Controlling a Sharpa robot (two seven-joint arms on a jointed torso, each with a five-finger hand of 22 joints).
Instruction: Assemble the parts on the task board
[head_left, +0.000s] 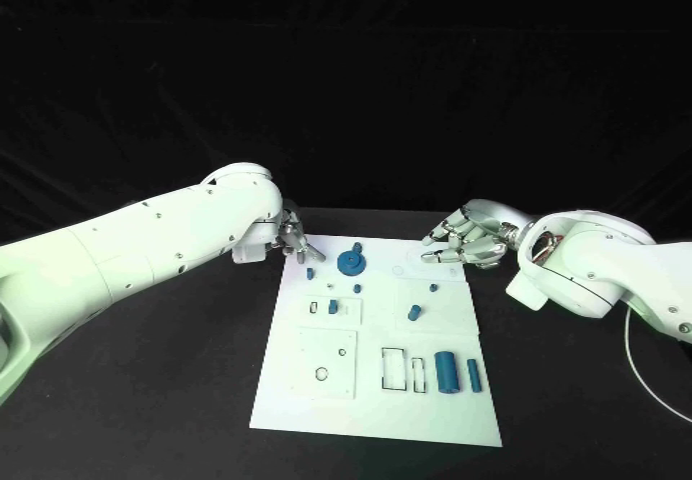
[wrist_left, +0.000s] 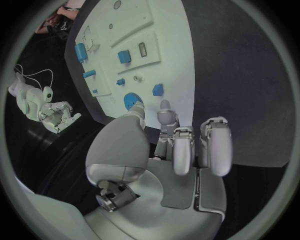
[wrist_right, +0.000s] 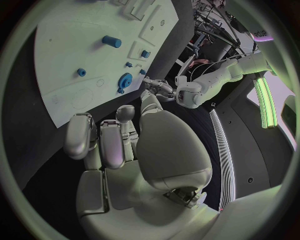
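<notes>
The white task board lies in the middle of the table. A blue gear sits near its far edge, with a small blue piece just beside it. My left hand hovers at the board's far left corner, close to that piece, fingers loosely bent and holding nothing. My right hand hangs at the far right corner with its fingers apart and empty. Two blue cylinders lie side by side near the front right.
Several smaller blue parts are scattered across the board's middle, among them a square block. Outlined recesses mark the front half. Black table surrounds the board, and a thin white cable runs at the right.
</notes>
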